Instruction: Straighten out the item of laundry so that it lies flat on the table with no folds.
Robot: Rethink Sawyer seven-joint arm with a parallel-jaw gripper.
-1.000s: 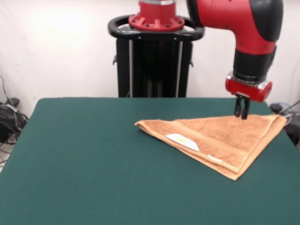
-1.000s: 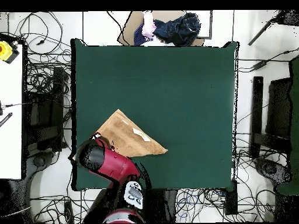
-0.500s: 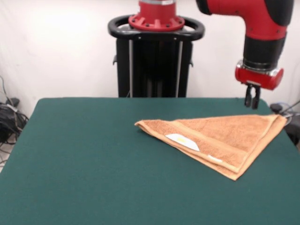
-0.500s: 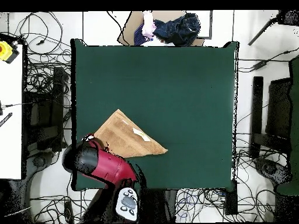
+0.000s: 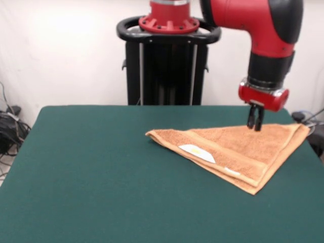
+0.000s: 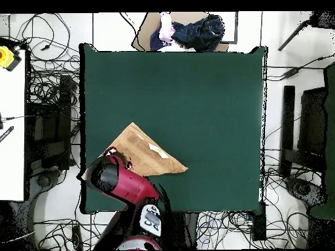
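The light orange towel lies folded into a triangle on the right part of the dark green table, with a white label on its near folded edge. My gripper hangs just above the towel's far edge, right of its middle, with its fingers close together and nothing between them. In the overhead view the towel lies near the table's lower left corner, and the red arm covers its lower left part and hides the gripper.
The robot's black pedestal stands behind the table's far edge. Cables lie on the floor at the left. In the overhead view a heap of dark clothes lies beyond the table's top edge, and cables run all round the table.
The gripper rose and swung off towards the towel's right corner, then came back down and left. It now hangs low over the towel's far edge. The towel has not moved.
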